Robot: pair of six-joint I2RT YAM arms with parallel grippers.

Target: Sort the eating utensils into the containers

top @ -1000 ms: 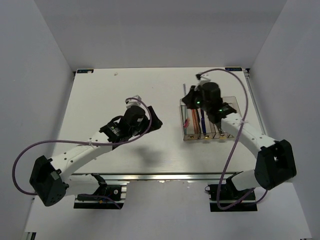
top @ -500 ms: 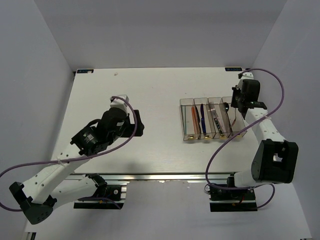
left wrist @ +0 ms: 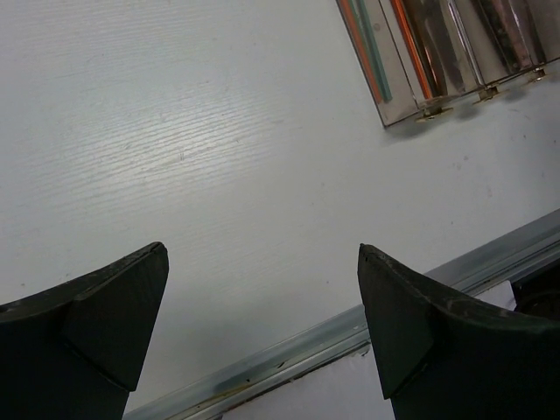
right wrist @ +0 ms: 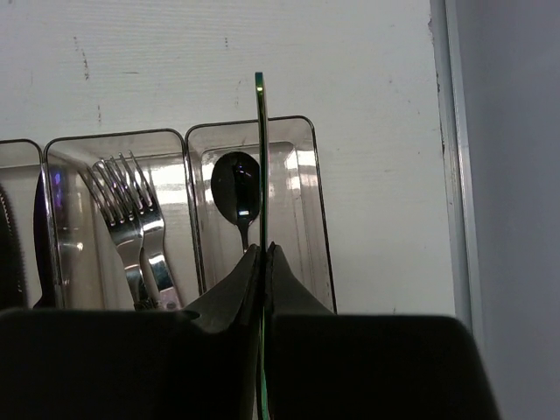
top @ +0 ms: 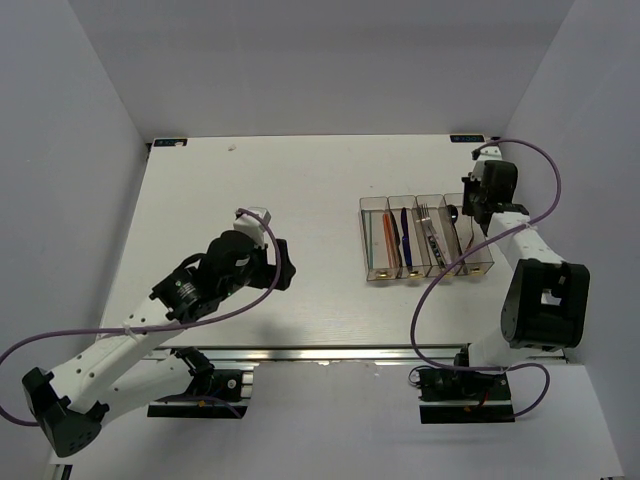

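Note:
The containers [top: 475, 268] are clear bins in a row at the right of the table. From left to right they hold orange and teal chopsticks [top: 388, 235], a blue knife [top: 405, 232], silver forks [top: 430, 225] and a black-bowled spoon [top: 452, 212]. My right gripper [right wrist: 263, 248] is shut on a thin utensil [right wrist: 260, 131] seen edge-on, its tip glinting green. It hovers over the rightmost bin [right wrist: 317, 210], above the spoon [right wrist: 234, 188] and beside the forks [right wrist: 131, 210]. My left gripper [left wrist: 262, 254] is open and holds nothing, high over bare table left of the containers [left wrist: 411, 96].
The table's right edge rail [right wrist: 451, 157] runs close beside the rightmost bin. The metal front rail [left wrist: 350, 332] lies along the table's near edge. White walls close in the table at the back and on both sides.
My right arm has swung from over the left bins to the far right end of the row. My left arm has pulled back toward the near edge, still open.

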